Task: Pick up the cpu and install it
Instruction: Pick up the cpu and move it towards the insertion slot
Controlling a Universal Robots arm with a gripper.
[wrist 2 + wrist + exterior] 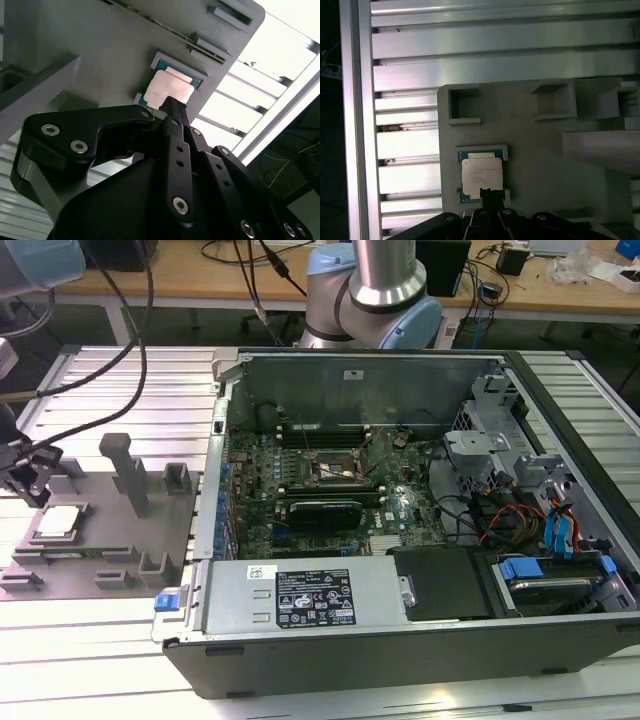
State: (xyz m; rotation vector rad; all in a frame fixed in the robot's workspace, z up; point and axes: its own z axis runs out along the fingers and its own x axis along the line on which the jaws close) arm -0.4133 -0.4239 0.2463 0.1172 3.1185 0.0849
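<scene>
**Jaws poised over the cpu in its tray**

The cpu (pixel 481 172) lies flat, silvery top up, in a shallow framed recess of the gray tray (pixel 535 165). It sits directly under the tip of the jaws. In both wrist views the black tip overlaps one edge of the chip (pixel 171 87). Whether it touches the metal cannot be told, but the jaws are shut, with nothing between them. In the exterior view the cpu (pixel 58 521) is just below the jaws and slightly to one side, still seated in the tray (pixel 120 540).

Around the jaws the tray carries several raised blocks and open square pockets, and a tall upright post (pixel 128 472) stands near them. The tray rests on the slatted aluminium counter (pixel 100 640), whose ribs run beside and beyond the jaws. Dark cables (pixel 120 360) loop down toward the jaws from above.

Well apart from the jaws, past the tray's far edge, an open computer case (pixel 400 640) lies on its side on the same counter. Inside it are the green motherboard (pixel 330 490) and the socket (pixel 338 468) with its metal frame. The arm's base (pixel 375 290) rises behind the case.
</scene>
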